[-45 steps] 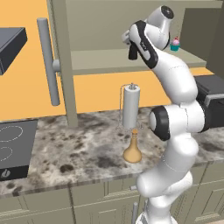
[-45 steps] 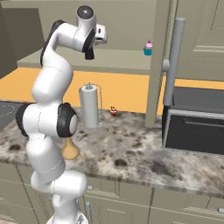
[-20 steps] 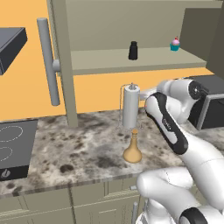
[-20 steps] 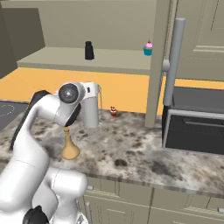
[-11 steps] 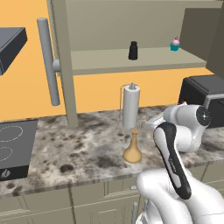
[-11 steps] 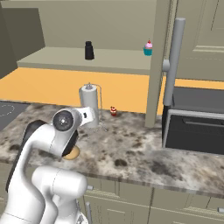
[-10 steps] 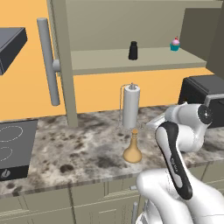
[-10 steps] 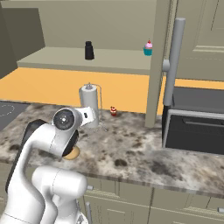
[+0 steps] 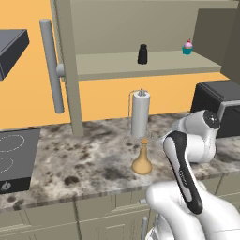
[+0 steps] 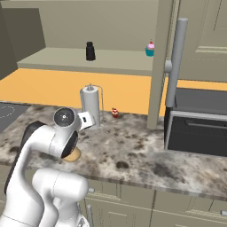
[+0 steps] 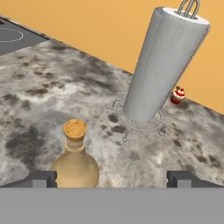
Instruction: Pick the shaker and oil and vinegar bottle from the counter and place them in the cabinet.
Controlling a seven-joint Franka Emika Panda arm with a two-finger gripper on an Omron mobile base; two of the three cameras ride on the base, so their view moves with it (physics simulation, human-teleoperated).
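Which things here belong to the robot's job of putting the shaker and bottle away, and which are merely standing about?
Job: shaker, on the shelf of the cabinet; oil and vinegar bottle, on the counter; gripper, open.

Standing about: paper-towel roll, cupcake, small red item, stovetop.

The shaker [image 9: 142, 54] is located on the shelf inside the cabinet [image 9: 154, 65], with a cupcake [image 9: 188, 47] well apart to its right on the same shelf. The oil and vinegar bottle [image 9: 142, 159] is positioned upright on the counter [image 9: 89, 159], just in front of the paper-towel roll [image 9: 140, 114]. A stovetop [image 9: 14, 157] is set at the counter's left end.
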